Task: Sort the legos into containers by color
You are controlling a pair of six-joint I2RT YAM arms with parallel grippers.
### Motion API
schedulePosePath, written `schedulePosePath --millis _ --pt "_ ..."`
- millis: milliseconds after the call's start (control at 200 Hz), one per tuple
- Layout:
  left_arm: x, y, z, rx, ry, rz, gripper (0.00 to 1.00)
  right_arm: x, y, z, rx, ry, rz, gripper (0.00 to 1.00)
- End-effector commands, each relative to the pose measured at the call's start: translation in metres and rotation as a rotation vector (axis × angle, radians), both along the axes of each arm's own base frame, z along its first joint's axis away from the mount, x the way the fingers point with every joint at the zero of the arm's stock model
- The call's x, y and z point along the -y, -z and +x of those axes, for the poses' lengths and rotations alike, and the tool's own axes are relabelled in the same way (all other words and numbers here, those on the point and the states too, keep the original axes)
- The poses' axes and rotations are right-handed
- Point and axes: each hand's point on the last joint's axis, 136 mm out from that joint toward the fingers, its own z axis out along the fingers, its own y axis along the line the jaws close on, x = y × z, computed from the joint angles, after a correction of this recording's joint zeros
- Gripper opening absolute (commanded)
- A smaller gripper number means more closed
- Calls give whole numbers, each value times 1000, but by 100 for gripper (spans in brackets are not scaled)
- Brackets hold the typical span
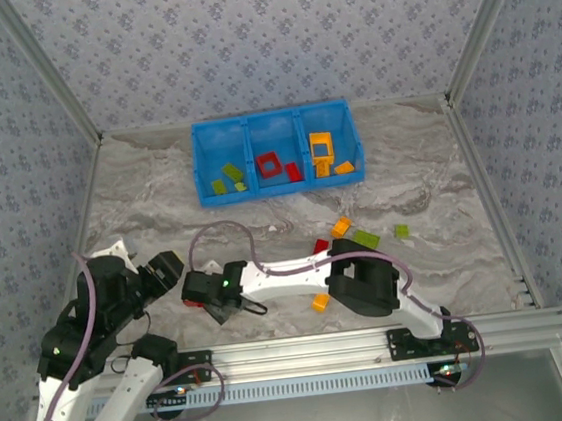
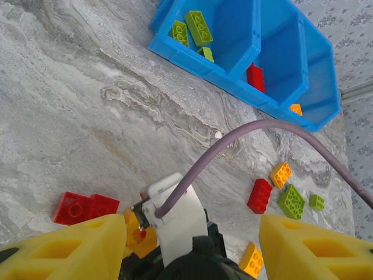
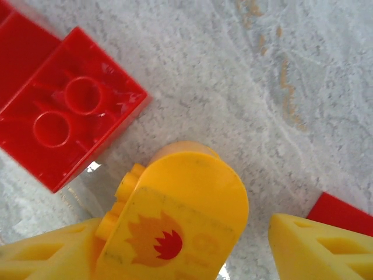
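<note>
Right gripper (image 3: 180, 256) is down at the table (image 1: 160, 208), fingers part-open astride a yellow flame-print lego (image 3: 186, 204), one finger touching, gap at the other. Prob lining up a pick for the right compartment of the blue bin (image 1: 277, 189), well apart, where orange-yellow pcs (image 1: 322, 151) lie. Left gripper (image 2: 192, 233) hangs wide, empty; the lego's lower end is cut off, and the red brick (image 3: 64, 128) beside it lies studs-down.
</note>
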Motion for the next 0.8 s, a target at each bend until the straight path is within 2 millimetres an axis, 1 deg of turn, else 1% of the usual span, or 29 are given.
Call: schedulePosePath --millis 0,90,190,380,460,525,635,794 --pt "4 -3 3 14 15 -7 62 6 0 10 11 51 -1 71" --pt "5 -3 3 14 17 -12 62 9 -1 15 20 68 -7 70" --pt "6 -2 4 12 20 -17 62 7 -2 18 14 74 7 68" --pt "8 -1 5 7 31 -19 62 3 9 22 -35 94 26 62" --pt "8 -1 4 8 30 -16 62 4 10 23 -37 98 28 59" --pt "8 -1 4 8 31 -15 62 5 10 25 -31 101 29 53" --pt "9 0 5 5 37 -13 62 4 3 26 -19 101 51 45" --pt "10 1 5 3 44 -12 62 9 -10 31 16 114 58 40"
